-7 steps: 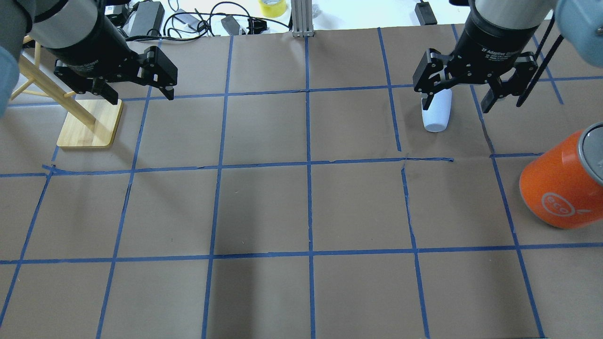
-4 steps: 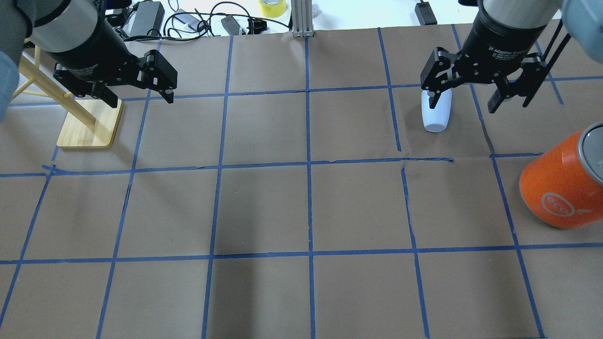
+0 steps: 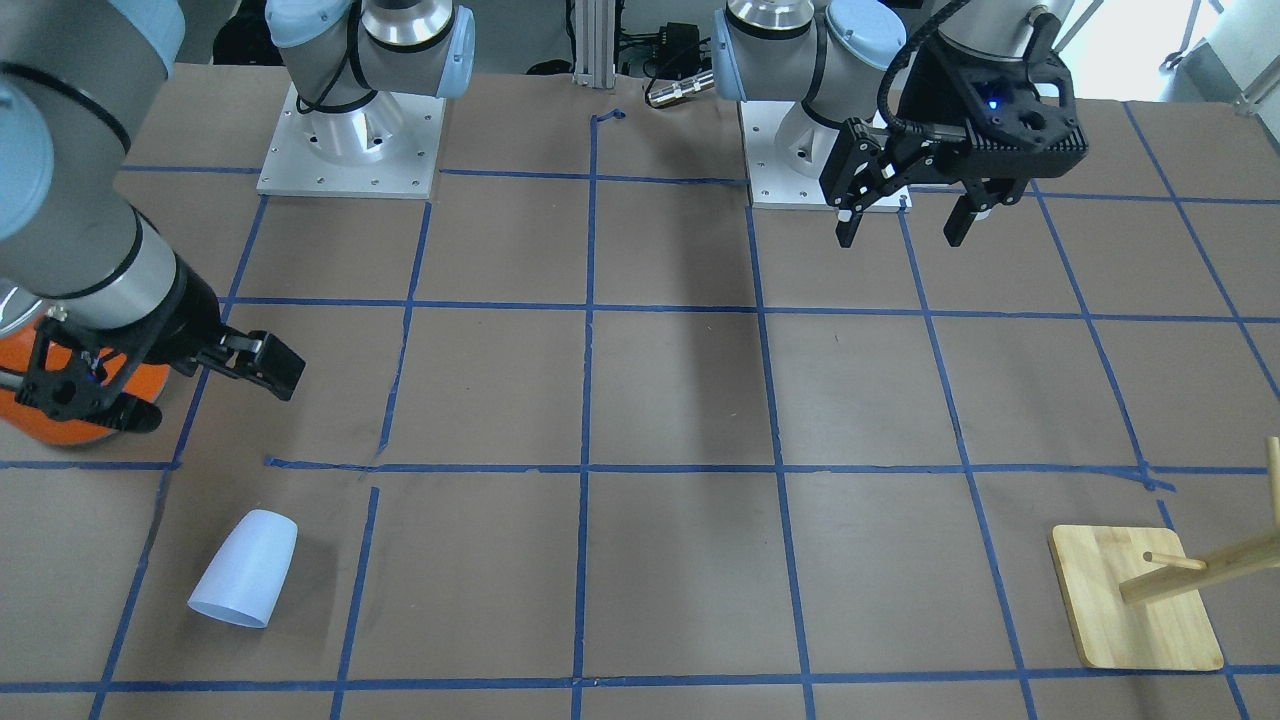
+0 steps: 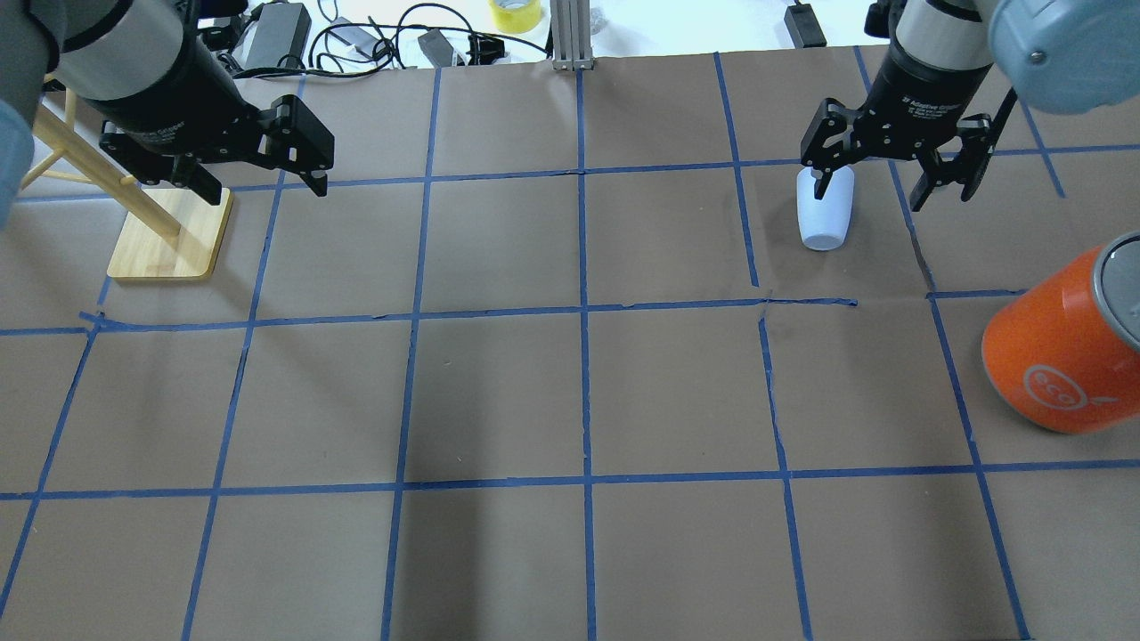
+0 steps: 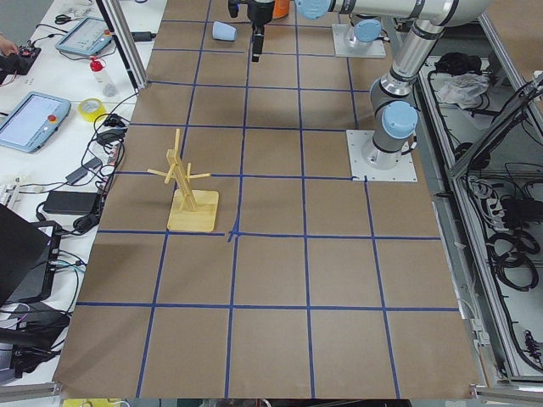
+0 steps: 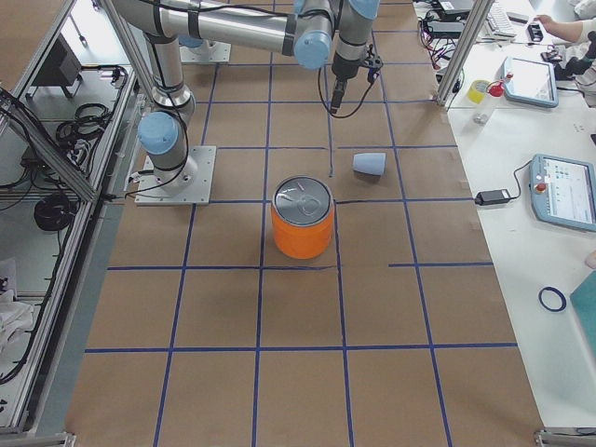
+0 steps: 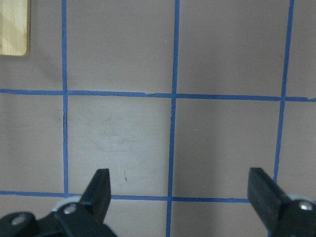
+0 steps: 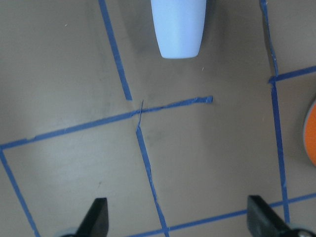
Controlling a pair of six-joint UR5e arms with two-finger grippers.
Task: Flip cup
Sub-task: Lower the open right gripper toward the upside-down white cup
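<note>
Hovering tilted downward, the right gripper [image 4: 873,191] gapes wide near the sideways-lying cup [image 4: 828,223].

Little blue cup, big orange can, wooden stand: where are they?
small pale blue-white plastic cup [image 3: 245,568]: front-facing view, middle of its side.
big orange can with silver top [image 6: 302,240]: right side view, orange wall.
wooden peg stand [image 3: 1130,630]: front-facing view, flat base.

The right tool [image 4: 877,191] hangs with jaws spread wide over the far right of the bench [image 4: 499,392]. 1 finger overlaps the far end of the pale cup [image 4: 826,223], which lies on its side. An orange can [image 4: 1055,361] sits at the right edge. The left tool [image 4: 267,182], also spread, hovers beside a wooden stand [image 4: 169,240].
</note>
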